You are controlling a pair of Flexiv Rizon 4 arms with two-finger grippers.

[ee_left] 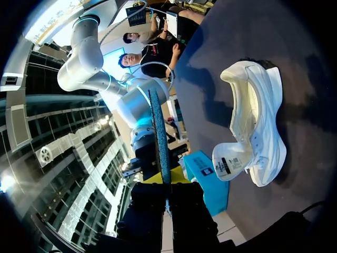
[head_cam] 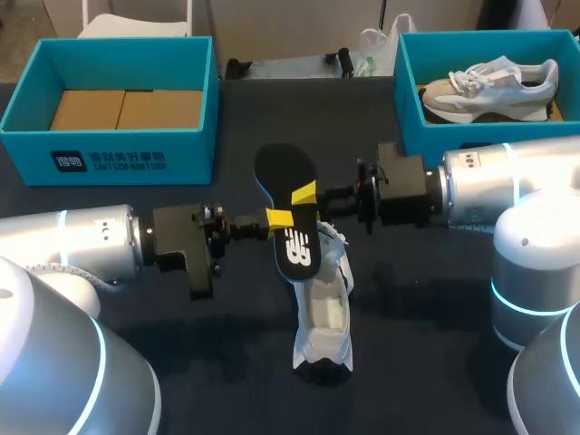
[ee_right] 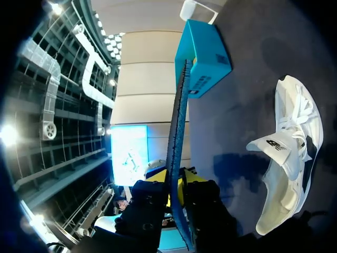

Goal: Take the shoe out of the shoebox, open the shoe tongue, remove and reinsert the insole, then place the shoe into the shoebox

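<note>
Our left gripper pinches and right gripper closes on one insole above one shoe; a second shoe lies in the right box of two

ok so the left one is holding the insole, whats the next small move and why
Probably close the right pincer on the insole, so the left can let go: only the left pincer clamps it in the air above the shoe, whose tongue is folded open.

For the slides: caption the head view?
Left gripper holds and right gripper closes on the black insole above the white shoe.
</note>
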